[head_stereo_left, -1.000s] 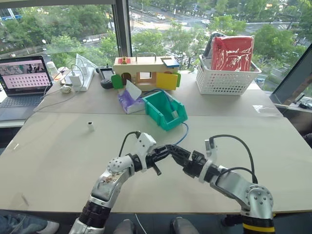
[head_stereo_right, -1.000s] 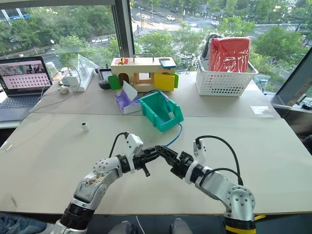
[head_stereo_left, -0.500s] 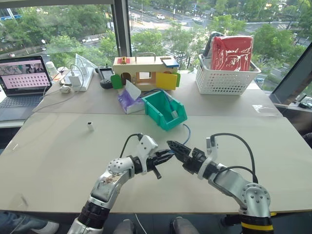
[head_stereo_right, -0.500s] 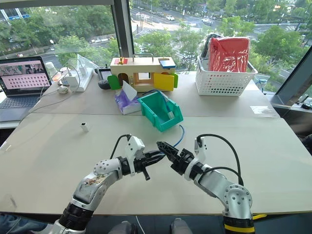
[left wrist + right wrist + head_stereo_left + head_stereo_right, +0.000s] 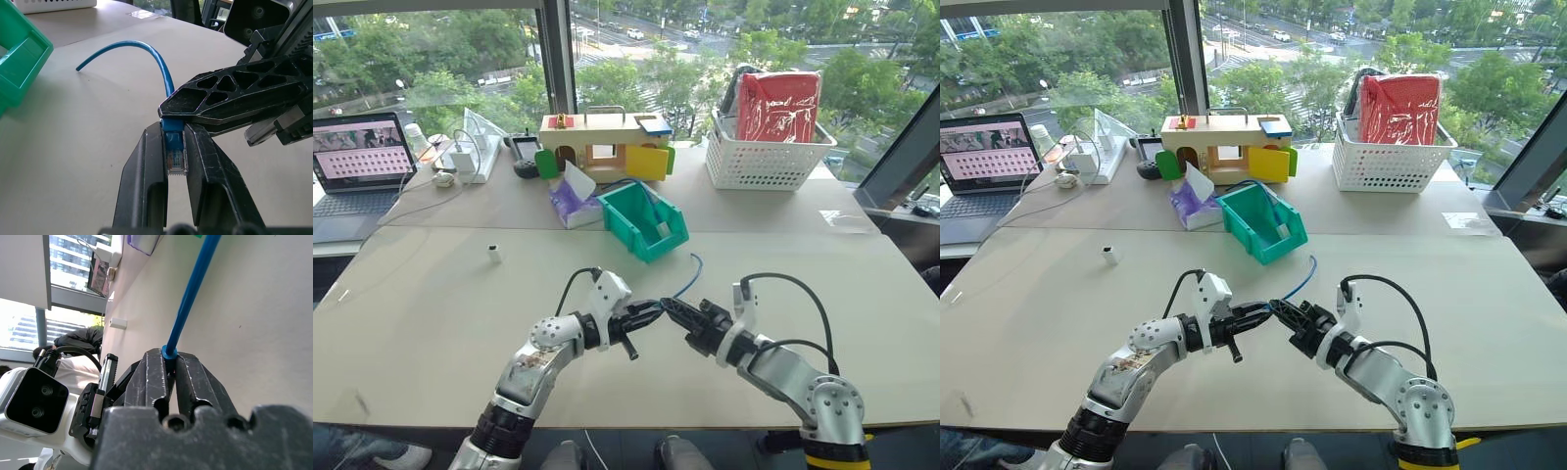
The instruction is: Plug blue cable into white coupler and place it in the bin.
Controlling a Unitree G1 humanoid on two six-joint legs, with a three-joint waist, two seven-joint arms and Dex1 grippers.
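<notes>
since a second ago the right gripper (image 5: 672, 306) has gone from spread wide to clamped on the thin light-blue cable (image 5: 688, 276), just behind the plug, and the cable's free end has lifted off the table (image 5: 431, 304) into an arc behind that gripper. the left gripper (image 5: 646, 313) stays closed on the cable's clear plug end (image 5: 175, 159), its two black fingers pinching the plug from both sides. both grippers meet tip to tip above the beige table, so the plug is held at two neighbouring spots; this looks like a hand-over or a re-grip meant to steady the plug and aim it for insertion.

the tiny white plastic coupler (image 5: 495, 255) stands alone on the table, well apart from both grippers, off to the left gripper's far side, so nothing is plugged yet. the small teal-green plastic bin (image 5: 644, 221) with its cut-down front sits beyond the grippers, near the cable's raised free end, ready to receive the joined pair. as i judge it, one gripper must let go and fetch the coupler next.
</notes>
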